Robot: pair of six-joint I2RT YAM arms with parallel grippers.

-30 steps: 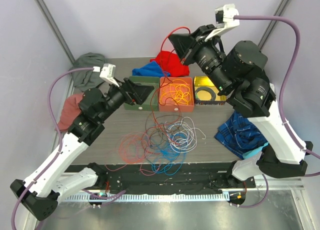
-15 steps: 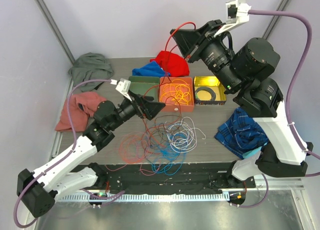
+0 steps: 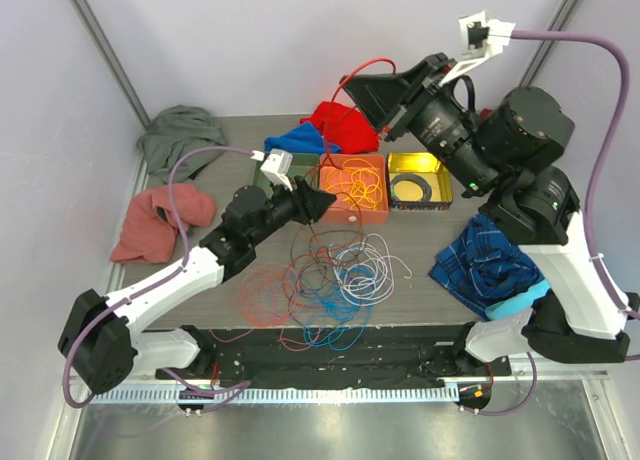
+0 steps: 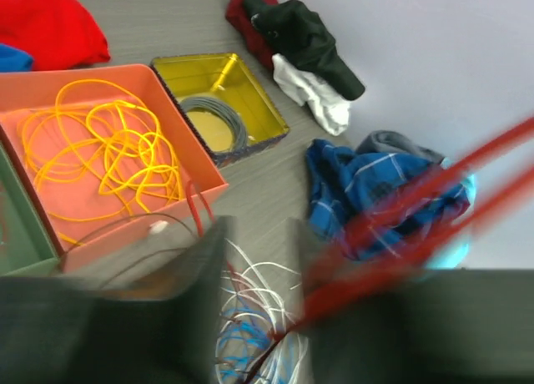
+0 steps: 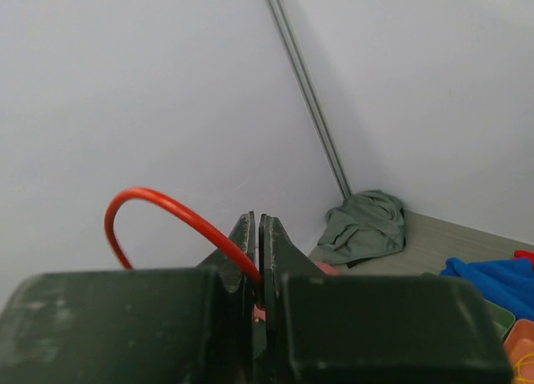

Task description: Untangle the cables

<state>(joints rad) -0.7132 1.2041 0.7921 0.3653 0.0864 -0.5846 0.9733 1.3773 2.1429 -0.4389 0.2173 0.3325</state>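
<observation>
**Red strand held high, left hand placed to guide it**

Your right gripper (image 5: 255,227) was pinched shut on the red cable (image 5: 158,202), raised well above the table (image 3: 425,302). A short loop curled out past its tips. The rest of the cables (image 3: 340,272) lay in a loose heap on the table just in front of the orange tray (image 3: 365,216), with red, blue, white and dark strands crossing one another.

Your left gripper (image 3: 318,206) hovered well above the table at the heap's far edge with its jaws apart. In its wrist view a blurred red strand ran across by the gap, and I could not tell whether it touched a finger.

To do this step well, I judged you should let that strand slide through loosely set left jaws while the right drew upward slowly. You should stop if the whole heap lifted, since a knot would only tighten.
</observation>
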